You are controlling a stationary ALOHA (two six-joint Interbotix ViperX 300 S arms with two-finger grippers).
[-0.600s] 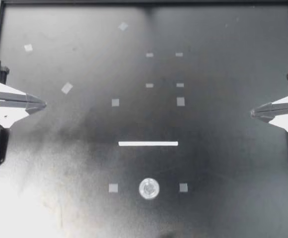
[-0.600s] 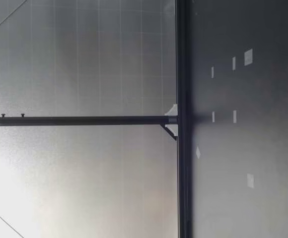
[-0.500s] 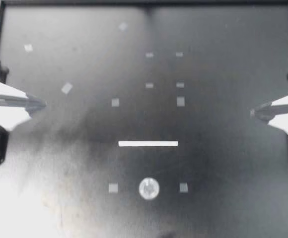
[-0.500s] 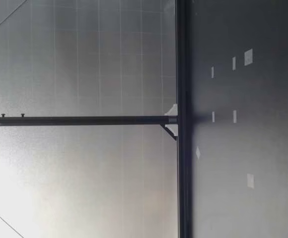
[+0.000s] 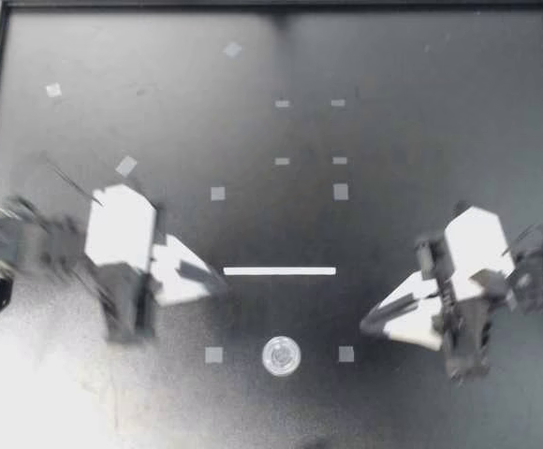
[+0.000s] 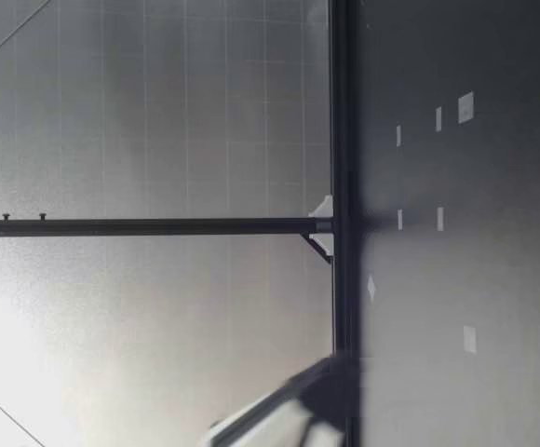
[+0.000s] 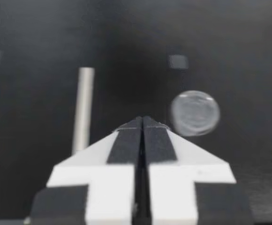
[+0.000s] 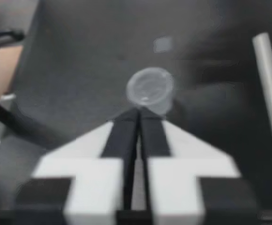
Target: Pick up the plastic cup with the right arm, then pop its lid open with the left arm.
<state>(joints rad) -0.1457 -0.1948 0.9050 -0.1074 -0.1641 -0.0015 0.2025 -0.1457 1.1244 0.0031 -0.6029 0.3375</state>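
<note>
Your left hand and right hand are both closed tight and empty. The small clear cup stands at 6 o'clock on the table, with the left hand at its 10 o'clock and the right at its 2, both clear of it. By my judgement nothing is grasped yet, and closing in on the cup and gripping it are both left to do.

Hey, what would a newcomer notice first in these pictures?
Two shut grippers angle in over the dark table: my left gripper at one end of the white strip, my right gripper pointing straight at the small clear cup. The cup stands alone between two grey tape squares.
</note>
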